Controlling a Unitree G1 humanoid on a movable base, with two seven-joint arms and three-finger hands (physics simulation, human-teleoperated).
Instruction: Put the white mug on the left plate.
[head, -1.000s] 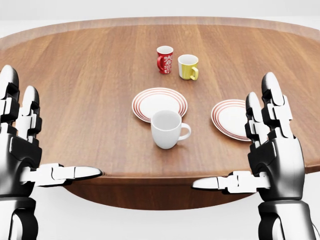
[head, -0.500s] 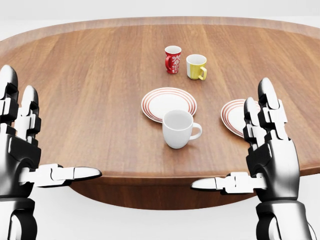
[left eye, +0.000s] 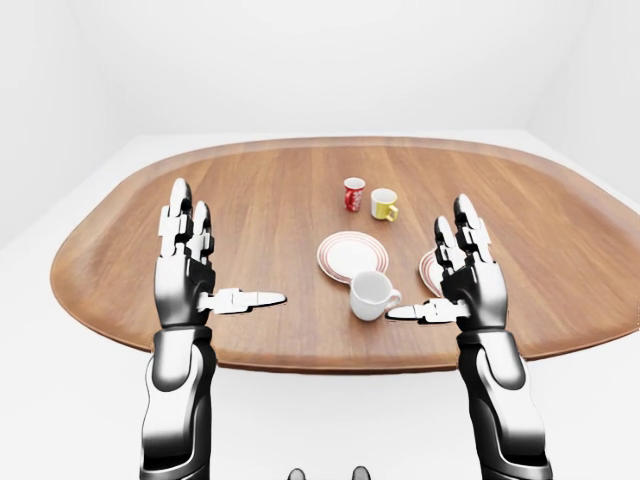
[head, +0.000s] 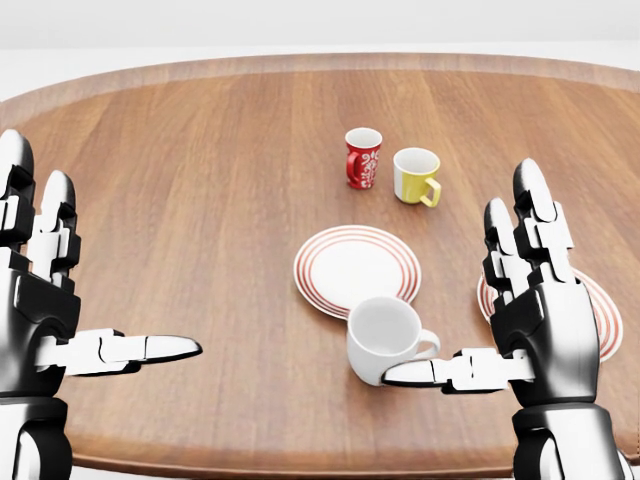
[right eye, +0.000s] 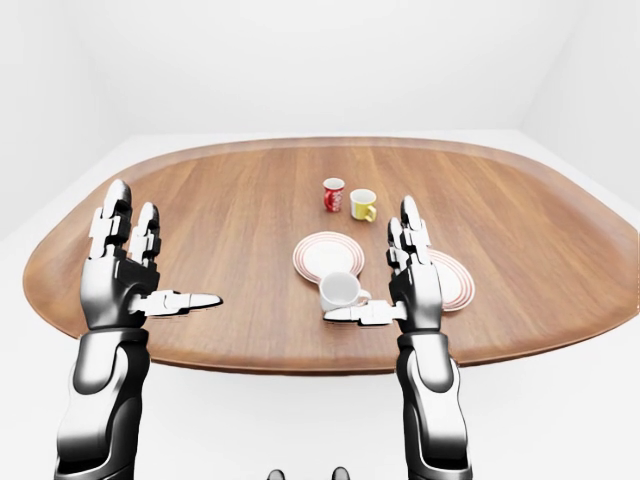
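White mug (head: 383, 338) upright on the wooden surface (head: 200, 180), just off the left plate (head: 357, 269) at its 5 o'clock (rim edges look touching or overlapping in head view, can't tell which), handle pointing to 3 o'clock. Right hand (head: 535, 320) beside the mug at 3 o'clock, fingers (head: 530, 200) spread wide and holding nothing, thumb tip in front of the mug body; left hand (head: 40, 310) well apart at 9 o'clock, fingers also wide, empty. Red mug (head: 362, 157) and yellow mug (head: 415, 175) sit side by side at 12 o'clock of the left plate; right plate (head: 600, 310) mostly hidden behind the right hand.
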